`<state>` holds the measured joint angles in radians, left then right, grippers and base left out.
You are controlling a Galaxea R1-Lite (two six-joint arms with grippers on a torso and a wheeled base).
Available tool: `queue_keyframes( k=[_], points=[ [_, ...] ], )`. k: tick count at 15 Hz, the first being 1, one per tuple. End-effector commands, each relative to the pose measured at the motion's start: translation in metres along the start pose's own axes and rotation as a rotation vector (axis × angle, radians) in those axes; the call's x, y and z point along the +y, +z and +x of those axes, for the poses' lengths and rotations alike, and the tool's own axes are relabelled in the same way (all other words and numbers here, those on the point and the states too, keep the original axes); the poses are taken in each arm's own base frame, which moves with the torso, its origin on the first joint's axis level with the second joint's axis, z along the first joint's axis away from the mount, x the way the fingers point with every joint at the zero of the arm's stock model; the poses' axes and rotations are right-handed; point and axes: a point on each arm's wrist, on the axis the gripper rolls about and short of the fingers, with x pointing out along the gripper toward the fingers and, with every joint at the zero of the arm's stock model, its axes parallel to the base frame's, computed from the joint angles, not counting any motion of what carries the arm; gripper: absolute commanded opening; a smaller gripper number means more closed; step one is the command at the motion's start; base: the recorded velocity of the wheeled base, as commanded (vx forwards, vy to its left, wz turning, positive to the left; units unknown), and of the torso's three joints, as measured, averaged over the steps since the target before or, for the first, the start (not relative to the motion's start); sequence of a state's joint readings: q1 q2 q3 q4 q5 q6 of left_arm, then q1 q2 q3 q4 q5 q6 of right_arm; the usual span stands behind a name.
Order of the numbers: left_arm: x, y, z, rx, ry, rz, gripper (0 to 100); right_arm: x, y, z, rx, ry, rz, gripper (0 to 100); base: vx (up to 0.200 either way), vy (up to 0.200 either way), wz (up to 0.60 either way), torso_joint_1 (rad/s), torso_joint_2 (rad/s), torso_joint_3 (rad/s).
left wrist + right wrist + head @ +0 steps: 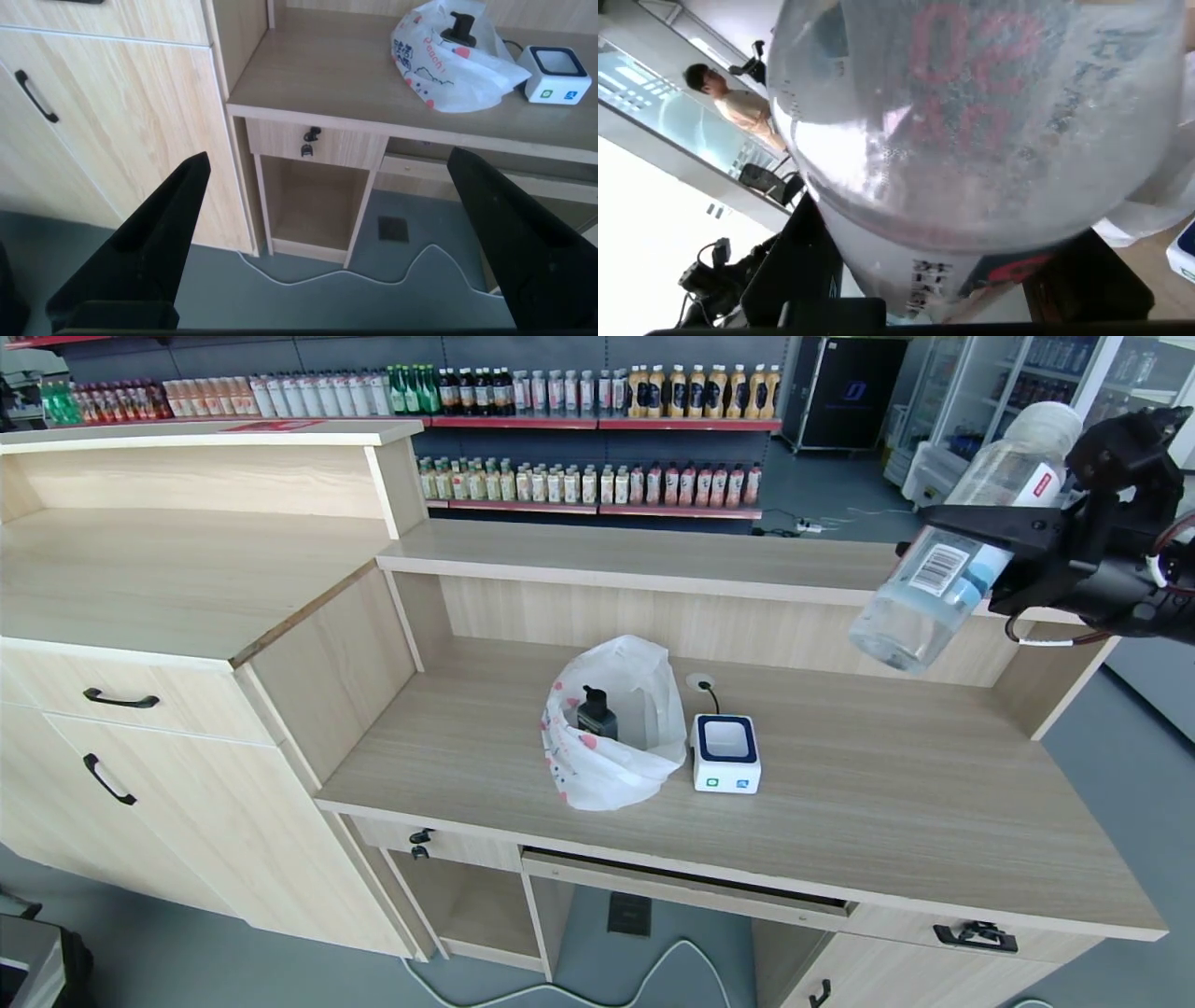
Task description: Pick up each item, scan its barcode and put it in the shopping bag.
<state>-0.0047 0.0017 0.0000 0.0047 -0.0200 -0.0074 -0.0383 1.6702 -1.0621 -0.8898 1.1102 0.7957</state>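
One clear bottle (910,616) sits clamped mid-body in my right gripper (999,537), tilted high over the counter's (934,803) right end. Thin smooth plastic, likely slippery and squashy. My left gripper (329,157) hangs wide open.

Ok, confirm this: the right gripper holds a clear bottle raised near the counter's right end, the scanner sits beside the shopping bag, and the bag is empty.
Not empty: the head view shows a dark bottle inside the shopping bag. The rest stands: the right gripper holds the clear bottle raised near the counter's right end, and the scanner sits beside the bag.
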Motion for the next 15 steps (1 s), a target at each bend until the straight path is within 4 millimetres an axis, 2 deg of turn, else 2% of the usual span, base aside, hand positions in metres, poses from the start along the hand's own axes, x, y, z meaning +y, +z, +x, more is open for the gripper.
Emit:
queue_keyframes(
  k=[1, 3, 5, 7, 13, 15],
  points=[
    [0.000, 0.000, 0.000, 0.000, 0.000, 0.000, 100, 0.008, -0.002, 0.006, 0.011, 0.030, 0.011, 0, 0.000, 0.000, 0.00, 0.000, 0.00, 0.000],
    [0.000, 0.000, 0.000, 0.000, 0.000, 0.000, 100, 0.020, -0.002, 0.013, 0.021, 0.068, 0.076, 0, 0.000, 0.000, 0.00, 0.000, 0.00, 0.000],
    [0.000, 0.000, 0.000, 0.000, 0.000, 0.000, 100, 0.030, -0.004, 0.018, 0.031, 0.098, 0.070, 0, 0.000, 0.000, 0.00, 0.000, 0.00, 0.000],
    [0.000, 0.000, 0.000, 0.000, 0.000, 0.000, 100, 0.043, -0.011, 0.026, 0.055, 0.146, 0.027, 0, 0.000, 0.000, 0.00, 0.000, 0.00, 0.000],
    [0.000, 0.000, 0.000, 0.000, 0.000, 0.000, 100, 0.075, -0.040, 0.032, 0.118, 0.242, -0.003, 0, 0.000, 0.000, 0.00, 0.000, 0.00, 0.000],
    [0.000, 0.000, 0.000, 0.000, 0.000, 0.000, 100, 0.085, -0.041, 0.038, 0.126, 0.285, -0.038, 0, 0.000, 0.000, 0.00, 0.000, 0.00, 0.000]
  ],
)
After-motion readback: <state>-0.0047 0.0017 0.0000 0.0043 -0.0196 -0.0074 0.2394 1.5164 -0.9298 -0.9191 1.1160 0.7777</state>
